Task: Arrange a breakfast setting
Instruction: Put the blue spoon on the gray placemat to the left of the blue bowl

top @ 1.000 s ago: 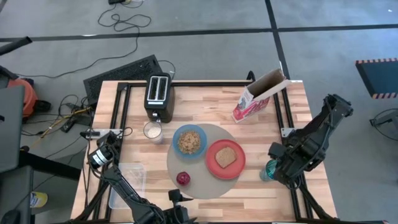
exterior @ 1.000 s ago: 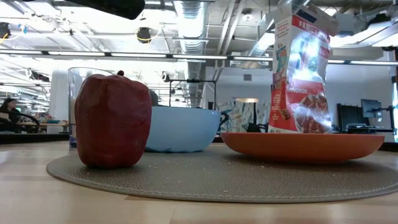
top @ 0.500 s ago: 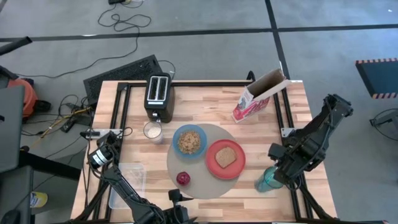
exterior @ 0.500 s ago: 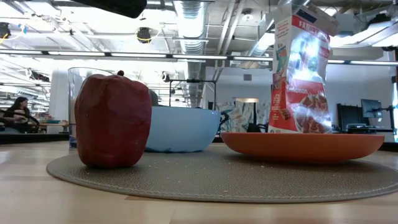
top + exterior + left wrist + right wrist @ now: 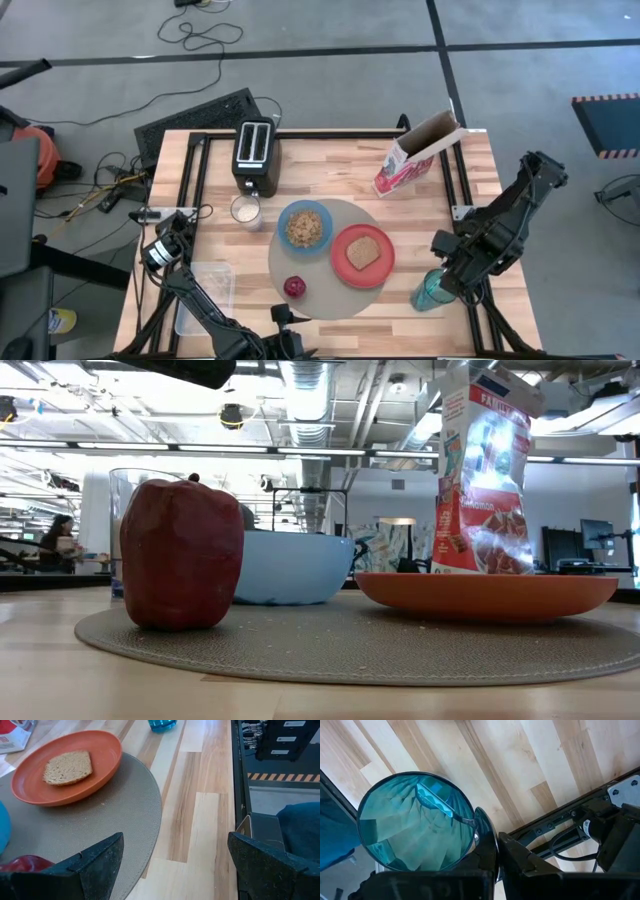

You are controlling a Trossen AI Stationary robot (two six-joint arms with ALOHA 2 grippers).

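wooden table [image 5: 340,170] | right pincer [image 5: 496,851] pinching spoon in teal glass [image 5: 415,822] | left pincer [image 5: 170,865] wide

On the round grey-beige mat [image 5: 322,297] sat a light-blue bowl [image 5: 305,227], a red-orange plate [image 5: 362,255] bearing the toast slice [image 5: 362,252], and a red apple [image 5: 295,288], while the teal glass [image 5: 429,291] stood just off the mat's right edge.
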